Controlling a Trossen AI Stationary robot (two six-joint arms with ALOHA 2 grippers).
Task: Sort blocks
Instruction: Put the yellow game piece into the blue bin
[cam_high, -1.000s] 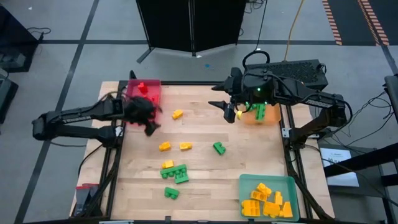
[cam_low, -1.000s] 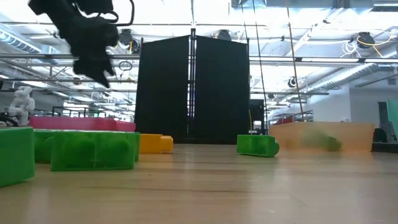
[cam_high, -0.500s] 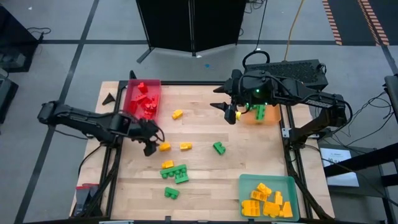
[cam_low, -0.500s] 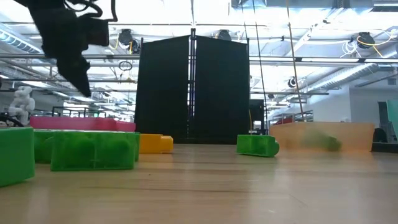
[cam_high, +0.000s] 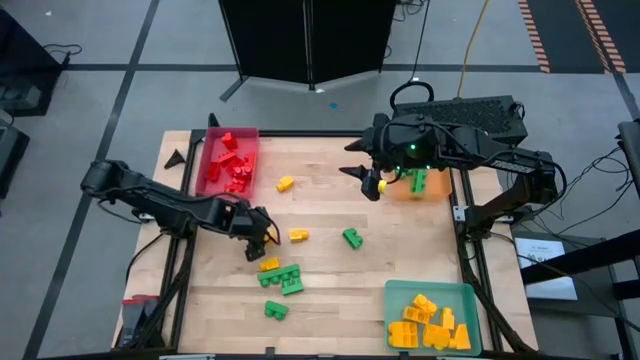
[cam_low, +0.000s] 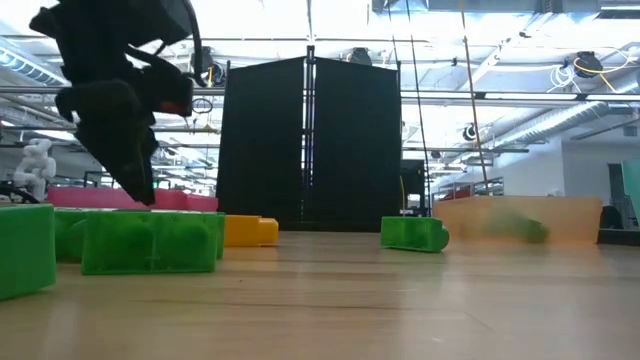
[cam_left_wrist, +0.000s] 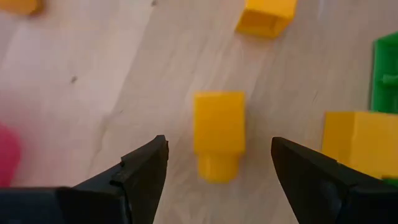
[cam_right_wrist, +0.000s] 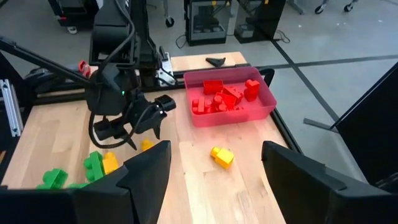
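Two grippers are mine, and both have the fingers spread with nothing between them. My left gripper (cam_high: 262, 238) hangs low over the middle-left part of the pale wooden table (cam_high: 320, 300), and its dark fingers (cam_left_wrist: 140, 171) stand on each side of a small yellow studded plastic brick (cam_left_wrist: 218, 132) that lies flat on the wood under them. The fingers do not touch this brick. In the low view the same gripper (cam_low: 135, 180) comes down just behind the green bricks in front.

My right gripper (cam_high: 368, 180) waits at the far right of the table, beside the orange rectangular tray (cam_high: 432, 190), which has a green brick (cam_high: 418, 180) inside.

The small plastic blocks are partly sorted. The red rectangular tray (cam_high: 210, 160) at the far left corner holds a heap of red bricks (cam_high: 232, 165). The teal rectangular tray (cam_high: 430, 292) at the near right corner holds a heap of yellow bricks (cam_high: 430, 325). On the bare wood lie more loose ones: a yellow brick (cam_high: 286, 183) near the red tray, another yellow brick (cam_high: 299, 235) just beside my left gripper, a single green brick (cam_high: 352, 237) in the middle, a yellow and green cluster (cam_high: 280, 275) near the front, and one green brick (cam_high: 275, 310) close to the front edge.
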